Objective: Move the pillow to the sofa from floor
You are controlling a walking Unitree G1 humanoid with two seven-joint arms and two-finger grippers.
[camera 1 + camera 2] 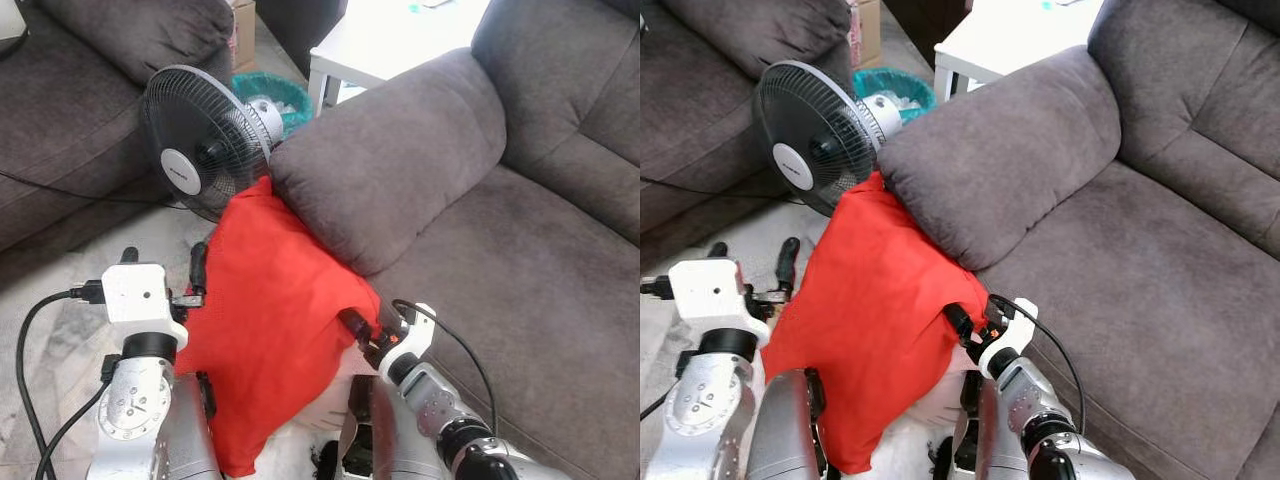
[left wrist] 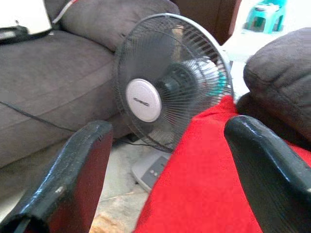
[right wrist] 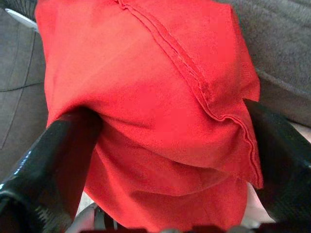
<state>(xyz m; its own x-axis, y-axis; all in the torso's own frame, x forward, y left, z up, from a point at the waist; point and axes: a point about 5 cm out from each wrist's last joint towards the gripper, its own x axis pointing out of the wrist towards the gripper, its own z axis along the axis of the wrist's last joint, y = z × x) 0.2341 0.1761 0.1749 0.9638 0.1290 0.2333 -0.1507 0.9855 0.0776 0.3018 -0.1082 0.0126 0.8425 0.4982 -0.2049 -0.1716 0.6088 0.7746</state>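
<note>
Red pillow (image 1: 265,320) leans on sofa (image 1: 540,290) armrest, beside fan (image 1: 200,140). Right gripper (image 3: 160,160) grasps pillow's edge. Left gripper (image 2: 170,170) spread wide at pillow's other side.

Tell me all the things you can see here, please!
Pillow: one, red, held by the right gripper, its top leaning on the sofa armrest.
Sofa: one, grey-brown, on the right.
Second sofa: one, grey-brown, on the left.
Fan: one, black cage, white hub, standing on the floor behind the pillow.
Table: one, white, behind the armrest.
Basket: one, teal, beside the fan.
Cardboard box: one, brown, far back.
Left gripper: fingers spread at the pillow's left edge.
Right gripper: fingers around the pillow's right corner.
</note>
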